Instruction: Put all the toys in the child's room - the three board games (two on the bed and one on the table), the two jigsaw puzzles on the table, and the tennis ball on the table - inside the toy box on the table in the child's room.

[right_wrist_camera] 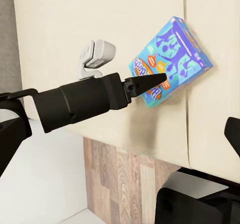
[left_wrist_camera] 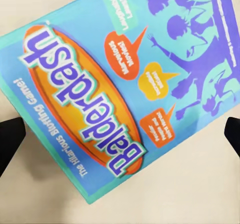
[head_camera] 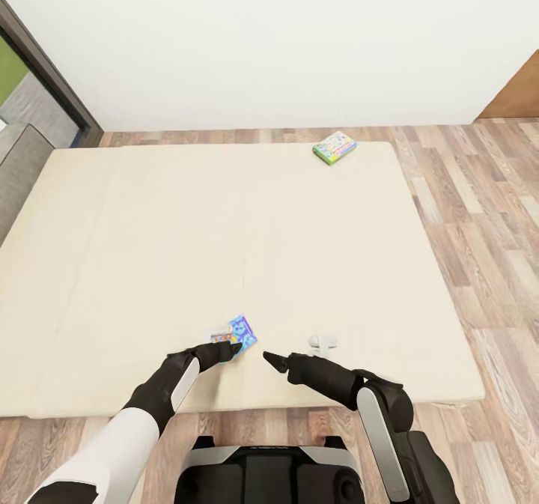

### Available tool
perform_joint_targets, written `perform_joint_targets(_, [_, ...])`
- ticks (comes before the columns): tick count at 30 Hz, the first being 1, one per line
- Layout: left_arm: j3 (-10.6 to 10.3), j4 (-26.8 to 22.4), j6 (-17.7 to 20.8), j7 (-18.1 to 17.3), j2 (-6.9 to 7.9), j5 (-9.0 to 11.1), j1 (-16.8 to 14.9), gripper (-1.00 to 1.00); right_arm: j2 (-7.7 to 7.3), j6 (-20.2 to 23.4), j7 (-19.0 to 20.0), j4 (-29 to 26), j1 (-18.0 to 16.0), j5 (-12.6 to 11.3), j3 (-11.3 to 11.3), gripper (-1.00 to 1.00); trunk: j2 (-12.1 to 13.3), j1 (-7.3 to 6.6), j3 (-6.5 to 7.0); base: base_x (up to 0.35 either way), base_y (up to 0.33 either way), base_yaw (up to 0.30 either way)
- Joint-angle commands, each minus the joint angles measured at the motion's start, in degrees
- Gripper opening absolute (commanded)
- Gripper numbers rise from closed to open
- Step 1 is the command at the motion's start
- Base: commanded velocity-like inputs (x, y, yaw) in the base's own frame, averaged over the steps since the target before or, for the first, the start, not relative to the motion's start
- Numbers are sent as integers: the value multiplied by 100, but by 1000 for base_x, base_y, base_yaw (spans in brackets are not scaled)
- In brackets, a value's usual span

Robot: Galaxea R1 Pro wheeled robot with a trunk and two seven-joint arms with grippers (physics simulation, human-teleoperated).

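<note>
A blue-purple board game (head_camera: 238, 332) lies flat on the beige bed (head_camera: 150, 264), close to its near edge. My left gripper (head_camera: 230, 350) hovers right over that box, open. The printed cover (left_wrist_camera: 125, 79) sits between the two fingers (left_wrist_camera: 10, 141), which are spread wide and not touching it. My right gripper (head_camera: 268, 357) is just to the right of the box, open and empty, pointing toward the game (right_wrist_camera: 170, 59) and the left gripper (right_wrist_camera: 145, 82). A green-edged board game (head_camera: 334, 147) lies at the bed's far right corner. The table, toy box, jigsaw puzzles and tennis ball are out of view.
A small white-grey camera is mounted on my right gripper's arm. Wood floor (head_camera: 479, 212) runs along the bed's right side and near edge. A white wall stands behind the bed, and a dark-framed doorway (head_camera: 45, 70) is at the far left.
</note>
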Motion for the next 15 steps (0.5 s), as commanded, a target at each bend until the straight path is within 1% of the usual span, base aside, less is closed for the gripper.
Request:
perform_joint_targets(1, [-8,-8,34,4,2,43,0,100,3,27,25,-3,-2,18,-7,100,-6,2,-5,0,-5,-21])
perform_joint_targets(4, [-8,-8,36,4,2,43,0,100,3,27,25,-4,-2,18,-7,100,-6,2,-5,0,-16,-12])
perform_joint_targets(11, [-8,-8,35,4,3,43,0,100,3,27,25,-3,-2,18,-7,100,-6,2,-5,0,-90,-2])
perform_joint_targets(15, [-8,-8,34,4,2,43,0,100,3,21,25,-4,-2,18,-7,100,-6,2,-5,0,-165,0])
